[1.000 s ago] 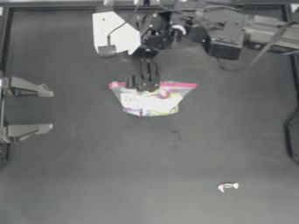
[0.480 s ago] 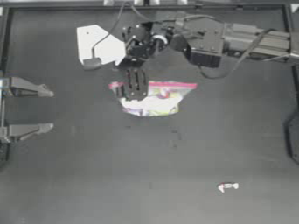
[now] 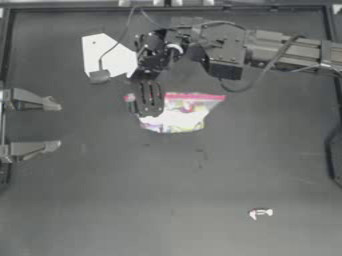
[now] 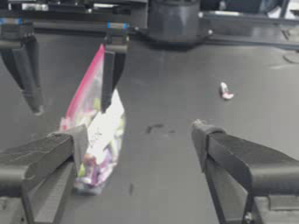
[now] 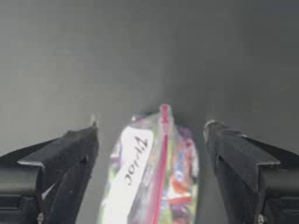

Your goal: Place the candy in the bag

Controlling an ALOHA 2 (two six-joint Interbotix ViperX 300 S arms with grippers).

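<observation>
The bag (image 3: pixel 184 114) lies flat at the table's middle back, clear, with a pink-red zip strip and multicoloured sweets inside. My right gripper (image 3: pixel 147 99) reaches across from the right and hovers at the bag's left end. In the right wrist view the right gripper (image 5: pixel 152 127) stands open, its jaws straddling the bag (image 5: pixel 153 175) without pinching it. The candy (image 3: pixel 260 213), tiny and white, lies alone at the front right. My left gripper (image 3: pixel 41 124) is parked open at the left edge; its view shows the bag (image 4: pixel 96 131) and the candy (image 4: pixel 225 91).
The right arm's body and cables (image 3: pixel 227 52) stretch along the back of the table. A white plate (image 3: pixel 105 56) on its wrist sticks out toward the back left. Dark bare tabletop (image 3: pixel 167 190) lies between the bag and the candy.
The right gripper has swung left and come down over the bag's left end. The bag and candy have stayed put, and the left arm has not moved.
</observation>
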